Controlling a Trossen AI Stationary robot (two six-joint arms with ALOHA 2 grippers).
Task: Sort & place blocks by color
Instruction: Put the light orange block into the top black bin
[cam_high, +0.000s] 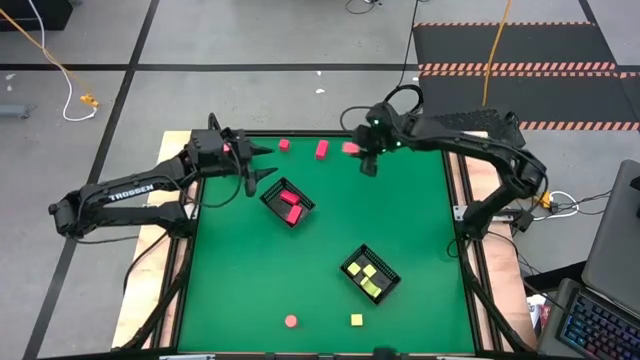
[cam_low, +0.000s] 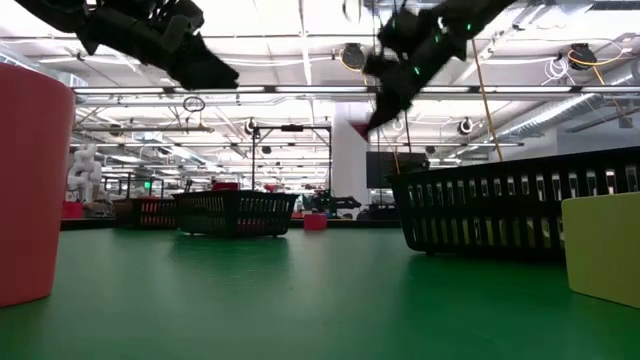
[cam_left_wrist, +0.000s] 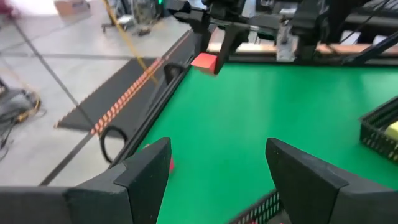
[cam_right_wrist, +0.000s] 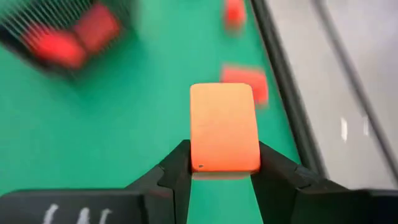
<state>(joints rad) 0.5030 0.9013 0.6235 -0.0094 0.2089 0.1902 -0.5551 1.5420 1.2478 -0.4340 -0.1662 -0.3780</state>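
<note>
Blocks: one red block (cam_right_wrist: 224, 127) gripped in right tool (cam_right_wrist: 224, 163); left tool (cam_left_wrist: 217, 177) open.

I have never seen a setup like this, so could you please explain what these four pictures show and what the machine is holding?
Two robot arms work over a green table. One picture looks down from above, one looks level across the table, and two come from cameras on the wrists. The right gripper is shut on a red block, lifted above the table. The left gripper is open and empty. One black tray holds red blocks, another tray yellow ones. Loose blocks lie about, such as a yellow cube.
</note>
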